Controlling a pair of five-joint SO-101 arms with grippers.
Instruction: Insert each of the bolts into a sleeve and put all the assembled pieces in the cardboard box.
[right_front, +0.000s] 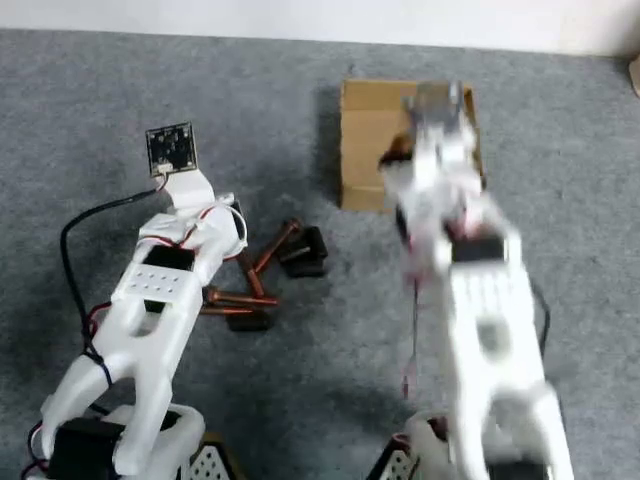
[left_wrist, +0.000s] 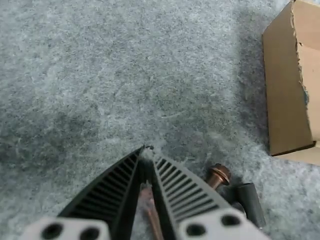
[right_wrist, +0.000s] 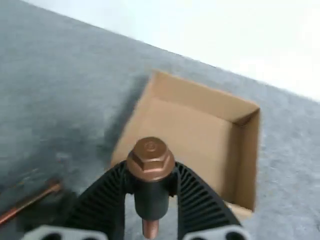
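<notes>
My right gripper (right_wrist: 150, 172) is shut on an assembled piece: a copper bolt (right_wrist: 150, 159) with a hex head runs through a black sleeve (right_wrist: 151, 200), and its tip pokes out below. It hangs just in front of the open cardboard box (right_wrist: 210, 107). In the high view the right arm (right_front: 450, 200) reaches over the box (right_front: 365, 140). My left gripper (left_wrist: 146, 150) is shut, its tips touching, low over the carpet. A copper shaft (left_wrist: 150, 212) shows through the gap behind the tips. Beside it lie a bolt (left_wrist: 219, 175) and a black sleeve (left_wrist: 251, 202).
Loose copper bolts (right_front: 272, 248) (right_front: 240, 298) and black sleeves (right_front: 305, 252) (right_front: 248, 321) lie in a cluster on the grey carpet beside the left arm (right_front: 165, 280). Another bolt (right_wrist: 30, 200) lies on the carpet short of the box. Open carpet spreads to the far left.
</notes>
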